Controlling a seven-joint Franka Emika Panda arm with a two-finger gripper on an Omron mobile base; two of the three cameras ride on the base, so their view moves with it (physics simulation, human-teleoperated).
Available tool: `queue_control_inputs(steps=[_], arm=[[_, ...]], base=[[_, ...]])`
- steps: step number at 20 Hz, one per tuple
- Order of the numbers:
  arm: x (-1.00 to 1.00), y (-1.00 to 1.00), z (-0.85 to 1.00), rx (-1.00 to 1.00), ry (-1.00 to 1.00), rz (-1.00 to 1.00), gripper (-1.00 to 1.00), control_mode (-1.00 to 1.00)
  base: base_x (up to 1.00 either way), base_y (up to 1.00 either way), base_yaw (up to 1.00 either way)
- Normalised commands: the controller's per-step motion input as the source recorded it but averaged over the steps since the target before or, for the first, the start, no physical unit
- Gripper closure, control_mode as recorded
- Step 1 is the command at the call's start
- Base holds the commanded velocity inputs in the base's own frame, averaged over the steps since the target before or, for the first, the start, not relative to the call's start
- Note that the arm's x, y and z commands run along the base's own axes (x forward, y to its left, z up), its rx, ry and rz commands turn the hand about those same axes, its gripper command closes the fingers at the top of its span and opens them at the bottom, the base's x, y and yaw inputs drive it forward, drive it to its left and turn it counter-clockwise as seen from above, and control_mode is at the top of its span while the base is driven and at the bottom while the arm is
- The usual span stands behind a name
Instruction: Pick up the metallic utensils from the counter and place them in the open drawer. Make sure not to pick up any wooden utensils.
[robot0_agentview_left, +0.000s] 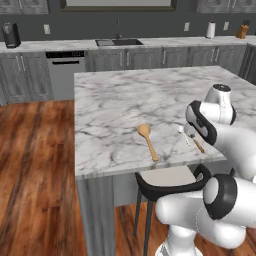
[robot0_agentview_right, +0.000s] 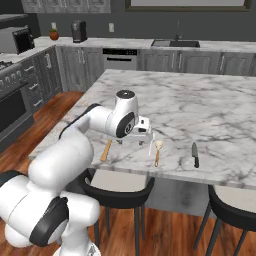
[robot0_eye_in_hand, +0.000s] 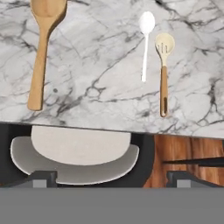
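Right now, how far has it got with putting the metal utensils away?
Nothing looks done yet: the black-handled knife and the pale silvery spoon both lie on the marble counter. Nothing is in hand; the claw is open and empty, hovering by the counter's edge above a stool. Left: both metal pieces, leaving the large wooden spoon and small slotted wooden spoon alone.

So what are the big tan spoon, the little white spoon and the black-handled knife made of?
The big tan spoon with a round bowl looks like matte wood, going by its warm tan colour. The little white spoon is smooth and pale; probably shiny metal, but it could be plastic. The short black-handled knife seems to have a grey steel blade and a dark handle, possibly plastic. They lie on a white, grey-veined marble-look counter.
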Motion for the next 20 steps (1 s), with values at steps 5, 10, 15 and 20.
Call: queue_control_inputs(steps=[5, 10, 15, 20], arm=[[0.38, -0.18, -0.34, 0.0, 0.0, -0.01, -1.0, -1.0], [0.3, -0.1, -0.24, 0.0, 0.0, -0.06, -1.0, -1.0], [0.36, -0.01, -0.16, 0.0, -0.01, -0.07, -1.0, -1.0], [0.45, 0.0, -0.15, 0.0, 0.0, -0.11, -1.0, -1.0]], base=[[0.0, 0.0, 0.0], [0.0, 0.0, 0.0], [0.0, 0.0, 0.0], [0.0, 0.0, 0.0]])
